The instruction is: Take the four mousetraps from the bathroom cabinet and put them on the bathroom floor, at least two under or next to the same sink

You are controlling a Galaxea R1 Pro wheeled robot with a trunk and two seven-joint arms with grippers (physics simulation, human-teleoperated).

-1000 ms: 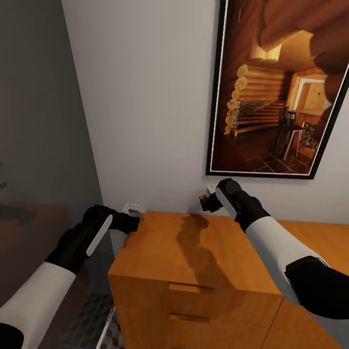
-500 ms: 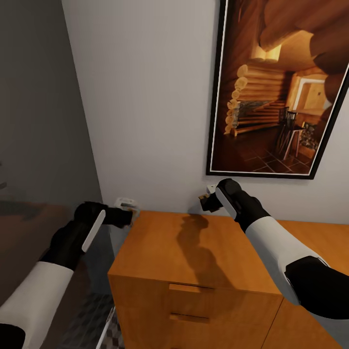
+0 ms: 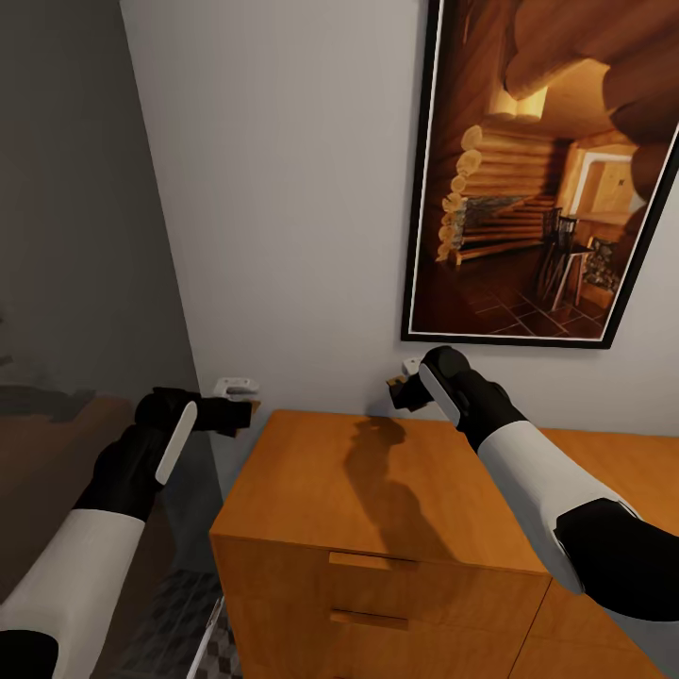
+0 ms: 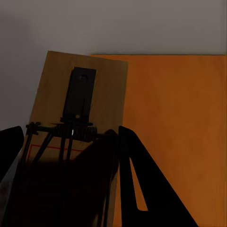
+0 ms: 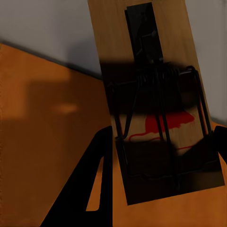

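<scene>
Head view: both arms reach forward over the cabinet (image 3: 377, 490), an orange-brown wooden unit standing against a pale wall (image 3: 283, 189), with two thin bar handles visible on its front drawers. The left gripper (image 3: 240, 407) hangs just off the cabinet's left edge, above the gap between cabinet and grey side wall; a small tan piece shows at its tip. The right gripper (image 3: 401, 389) is above the rear part of the cabinet top, close to the wall, with a small dark-and-tan piece at its tip. The right arm's shadow (image 3: 387, 481) falls across the cabinet top. A framed picture (image 3: 547, 170) of a log-cabin interior hangs on the wall above the cabinet. A patch of patterned bathroom floor (image 3: 189, 622) shows at lower left, beside the cabinet.

Left wrist view: the fingers (image 4: 142, 179) are closed onto the near end of a mousetrap (image 4: 80, 104), a flat wooden board with a dark metal plate, spring and wire bar; the orange cabinet top (image 4: 179, 123) lies behind it.

Right wrist view: the fingers (image 5: 94, 189) clamp the near end of a second mousetrap (image 5: 151, 94), whose board carries a red rodent print under its wire frame, with cabinet top and wall behind
</scene>
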